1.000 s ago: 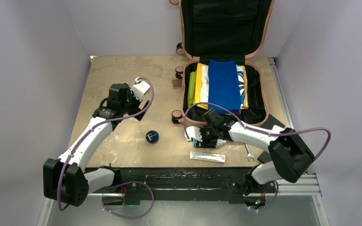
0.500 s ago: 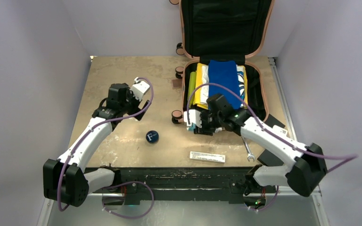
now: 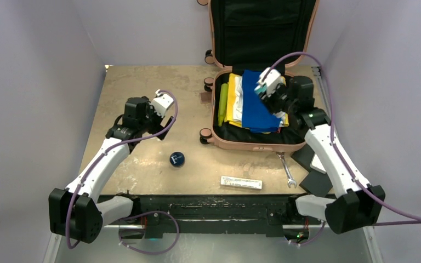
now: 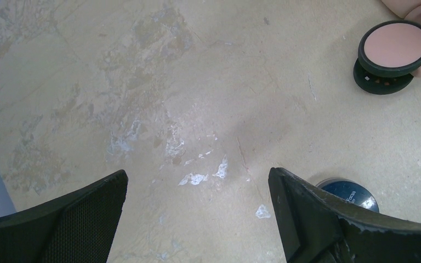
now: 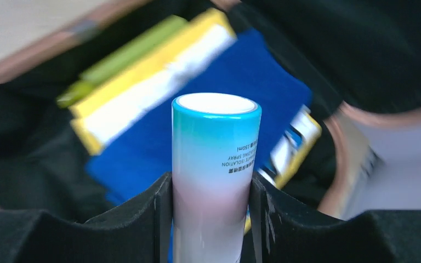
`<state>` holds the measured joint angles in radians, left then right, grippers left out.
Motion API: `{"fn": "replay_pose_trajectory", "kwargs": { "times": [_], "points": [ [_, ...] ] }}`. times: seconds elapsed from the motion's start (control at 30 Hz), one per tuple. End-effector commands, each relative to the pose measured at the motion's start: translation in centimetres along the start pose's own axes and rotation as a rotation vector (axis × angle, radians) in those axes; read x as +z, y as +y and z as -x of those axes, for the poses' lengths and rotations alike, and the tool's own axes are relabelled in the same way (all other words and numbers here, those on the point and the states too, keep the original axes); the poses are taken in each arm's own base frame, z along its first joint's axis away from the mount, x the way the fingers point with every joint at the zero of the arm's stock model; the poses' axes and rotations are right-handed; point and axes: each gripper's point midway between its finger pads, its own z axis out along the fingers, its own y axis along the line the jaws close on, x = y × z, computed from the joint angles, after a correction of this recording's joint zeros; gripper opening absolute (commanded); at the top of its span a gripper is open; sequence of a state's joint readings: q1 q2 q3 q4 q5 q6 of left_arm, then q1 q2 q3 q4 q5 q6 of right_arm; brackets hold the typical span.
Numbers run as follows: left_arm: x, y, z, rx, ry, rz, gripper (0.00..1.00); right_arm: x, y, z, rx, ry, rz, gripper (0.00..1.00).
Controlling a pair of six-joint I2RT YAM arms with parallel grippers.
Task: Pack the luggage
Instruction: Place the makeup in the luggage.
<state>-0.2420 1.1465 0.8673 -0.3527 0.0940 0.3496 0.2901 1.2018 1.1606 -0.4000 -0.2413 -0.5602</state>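
Pale lilac walls close in a mottled tan table [image 3: 142, 87], and the luggage [image 3: 241, 144] sits at its far right. The salmon shell lies flat on the table, with the black-lined lid propped upright against the far wall. Inside the lower half lie folded clothes: a blue piece [image 3: 257, 107] on top, yellow [image 3: 232, 104] and white layers beneath, and a green roll [image 3: 222, 101] along the left side. The right gripper [image 3: 267, 83] hangs over the far part of the clothes, its fingers pressed against both sides of a white spray bottle with a teal end [image 5: 215, 164]. The left gripper [image 4: 197, 176] hovers over bare table at left of centre, jaws wide apart with nothing between them. One suitcase wheel [image 4: 397, 46] shows in its wrist view. A dark blue round object [image 3: 177, 159] rests near the table's middle. A flat white tube [image 3: 242, 182] and a wrench [image 3: 286, 175] lie by the near edge, and black pads [image 3: 315, 183] lie to the right of them.
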Motion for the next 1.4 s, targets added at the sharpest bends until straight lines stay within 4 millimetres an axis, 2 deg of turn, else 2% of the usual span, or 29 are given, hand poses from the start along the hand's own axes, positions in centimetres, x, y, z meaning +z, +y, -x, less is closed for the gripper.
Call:
{"fn": "replay_pose_trajectory", "kwargs": {
  "times": [0.0,0.07,0.17,0.3,0.37,0.57,0.63,0.77,0.9,0.93,0.97,1.03,1.13,1.23,1.3,1.37],
  "points": [
    [-0.6,0.4,1.3,-0.021,-0.063,0.014,0.99,-0.5,-9.3,-0.9,0.165,-0.03,-0.343,0.22],
    [-0.6,0.4,1.3,-0.021,-0.064,0.014,0.99,-0.3,-11.4,-2.8,0.22,-0.009,-0.408,0.22],
    [-0.7,0.5,1.3,-0.02,-0.066,0.016,0.99,1.1,-13.5,-6.1,0.305,0.04,-0.44,0.21],
    [-0.7,0.5,1.4,-0.019,-0.069,0.018,0.99,3.1,-14.9,-10.4,0.426,0.106,-0.424,0.17],
    [-0.7,0.5,1.3,-0.019,-0.069,0.017,0.99,3.7,-15.5,-11.9,0.462,0.125,-0.43,0.15],
    [-0.6,0.4,1.2,-0.019,-0.067,0.015,0.99,4.4,-17.3,-13.7,0.459,0.145,-0.51,0.17],
    [-0.6,0.4,1.2,-0.02,-0.066,0.014,0.99,4.9,-17.6,-14.6,0.459,0.175,-0.52,0.22],
    [-0.6,0.4,1.1,-0.02,-0.065,0.014,0.99,5.6,-17.7,-16.1,0.469,0.218,-0.535,0.22],
    [-0.5,0.4,1.1,-0.02,-0.063,0.014,0.99,5.2,-18.0,-15.7,0.464,0.207,-0.551,0.22],
    [-0.5,0.4,1.1,-0.02,-0.063,0.013,0.99,4.8,-18.3,-15.7,0.433,0.215,-0.561,0.61],
    [-0.5,0.4,1.1,-0.02,-0.063,0.013,0.99,4.5,-18.5,-15.4,0.418,0.217,-0.569,0.76],
    [-0.5,0.4,1.1,-0.02,-0.062,0.013,0.99,3.9,-18.9,-14.7,0.396,0.209,-0.583,0.97],
    [-0.4,0.4,1.1,-0.019,-0.06,0.012,0.99,2.5,-19.3,-13.2,0.365,0.179,-0.6,0.99],
    [-0.4,0.4,1.1,-0.02,-0.06,0.013,0.99,0.4,-19.8,-10.4,0.276,0.127,-0.614,0.99],
    [-0.4,0.4,1.1,-0.023,-0.058,0.014,0.99,-0.5,-18.2,-7.4,0.167,0.05,-0.503,0.99],
    [-0.4,0.4,1.0,-0.022,-0.056,0.014,0.99,-1.1,-14.9,-4.5,0.052,-0.022,-0.319,0.99]
  ]
}}
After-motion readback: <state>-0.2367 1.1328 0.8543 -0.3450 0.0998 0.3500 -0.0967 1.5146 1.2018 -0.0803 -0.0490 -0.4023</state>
